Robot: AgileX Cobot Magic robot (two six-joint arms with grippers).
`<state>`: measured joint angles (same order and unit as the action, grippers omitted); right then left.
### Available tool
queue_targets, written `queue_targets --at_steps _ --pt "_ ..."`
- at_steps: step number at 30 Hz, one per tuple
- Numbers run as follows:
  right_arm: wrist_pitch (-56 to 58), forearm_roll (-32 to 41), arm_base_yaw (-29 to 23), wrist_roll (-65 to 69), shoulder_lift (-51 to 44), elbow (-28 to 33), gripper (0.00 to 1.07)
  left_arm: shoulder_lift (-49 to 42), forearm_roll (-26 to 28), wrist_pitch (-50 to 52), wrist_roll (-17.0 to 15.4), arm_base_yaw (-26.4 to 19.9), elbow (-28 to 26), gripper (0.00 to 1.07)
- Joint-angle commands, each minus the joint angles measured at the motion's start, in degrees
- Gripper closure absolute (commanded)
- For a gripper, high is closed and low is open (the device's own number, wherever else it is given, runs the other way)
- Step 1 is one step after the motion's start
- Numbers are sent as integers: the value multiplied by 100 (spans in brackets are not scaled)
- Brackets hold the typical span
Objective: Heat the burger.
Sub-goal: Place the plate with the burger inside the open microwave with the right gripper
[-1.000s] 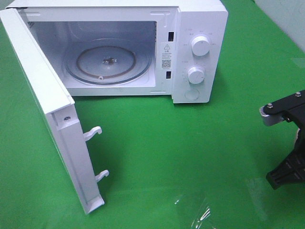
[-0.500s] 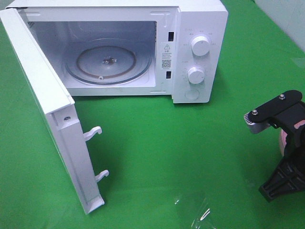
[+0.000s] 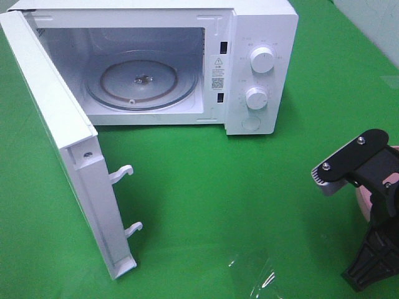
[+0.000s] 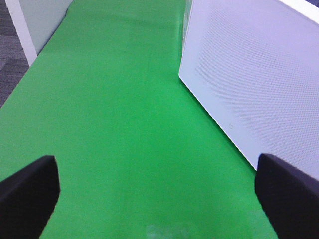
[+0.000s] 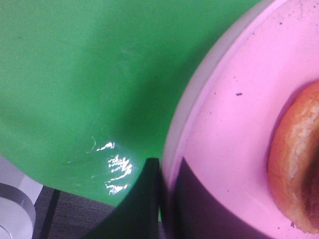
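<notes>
Right wrist view: right gripper [image 5: 162,199] pinches the plate [image 5: 224,124] rim, burger [image 5: 296,164] aboard.
Left gripper [image 4: 159,194] spread wide above green cloth [image 4: 124,124].

1. The burger [image 5: 297,164] is showing only a curved slice of its bun, cut off by the frame of the right wrist view. The bun is glossy and golden-brown with a paler, crusty edge.
2. It is sitting on a pink plate [image 5: 229,119], set in from the rim, with bare pink surface lying around its visible side.
3. Its fillings are falling outside the frame. In the high view the burger is hiding behind the right arm [image 3: 380,187].
</notes>
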<state>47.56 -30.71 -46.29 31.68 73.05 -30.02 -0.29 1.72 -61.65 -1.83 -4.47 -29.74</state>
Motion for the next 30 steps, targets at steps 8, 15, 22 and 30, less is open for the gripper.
queue_targets --at_steps 8,15,22,30 --pt "160 -384 -556 6 -92 69 107 -86 40 52 -6 -11 17 8" --pt "315 -453 -900 0 -92 63 107 -86 40 52 -6 -11 17 8" --pt "435 -716 -1163 0 -92 63 107 -86 40 52 -6 -11 17 8" --pt "745 -1014 -1404 -40 -92 63 107 -86 40 52 -6 -11 17 8"
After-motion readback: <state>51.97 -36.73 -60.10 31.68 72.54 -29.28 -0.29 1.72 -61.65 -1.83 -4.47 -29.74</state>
